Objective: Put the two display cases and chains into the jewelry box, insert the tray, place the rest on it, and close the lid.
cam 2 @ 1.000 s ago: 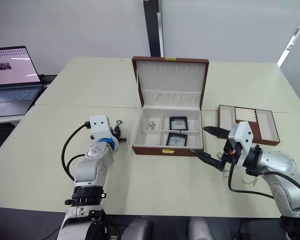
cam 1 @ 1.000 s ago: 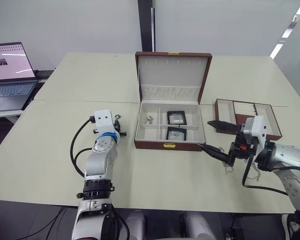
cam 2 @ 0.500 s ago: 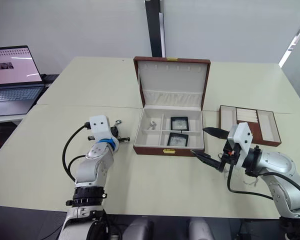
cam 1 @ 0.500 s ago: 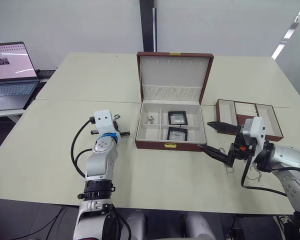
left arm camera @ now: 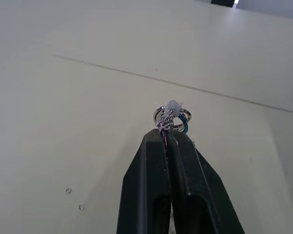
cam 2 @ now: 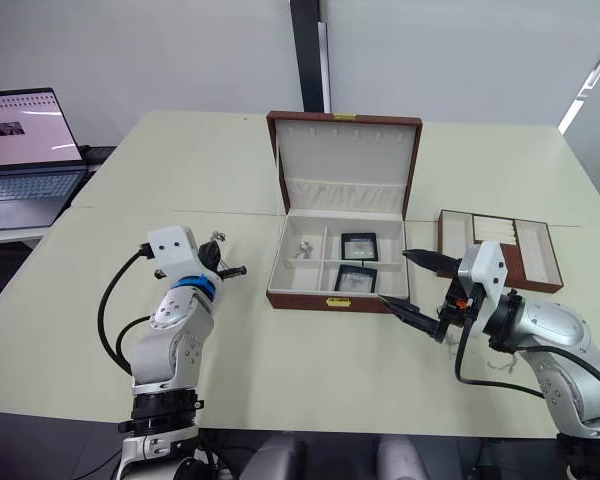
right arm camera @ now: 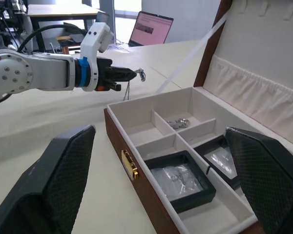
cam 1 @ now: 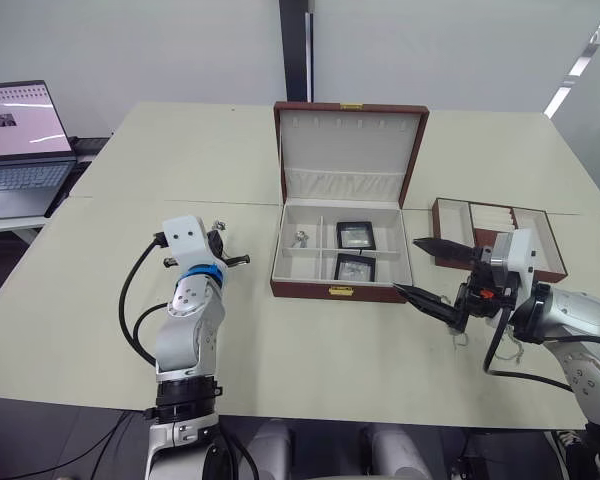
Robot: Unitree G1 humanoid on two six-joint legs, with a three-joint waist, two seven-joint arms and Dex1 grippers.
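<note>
The left gripper (left arm camera: 168, 132) is pinched tight on a chain (left arm camera: 171, 117), lifted left of the open jewelry box (cam 1: 340, 255). The right gripper (cam 1: 430, 272) waits spread wide and empty near the box's right front corner. With only the fingertips gripping, the dangling chain could slip or snag on the box wall.

- Bright, even indoor light falls across the pale table (cam 1: 100, 290), with soft, faint shadows.
- A ceiling light strip (cam 1: 580, 70) glares at upper right.
- Near fingers (right arm camera: 49, 190) in the right wrist view are blurred.
</note>
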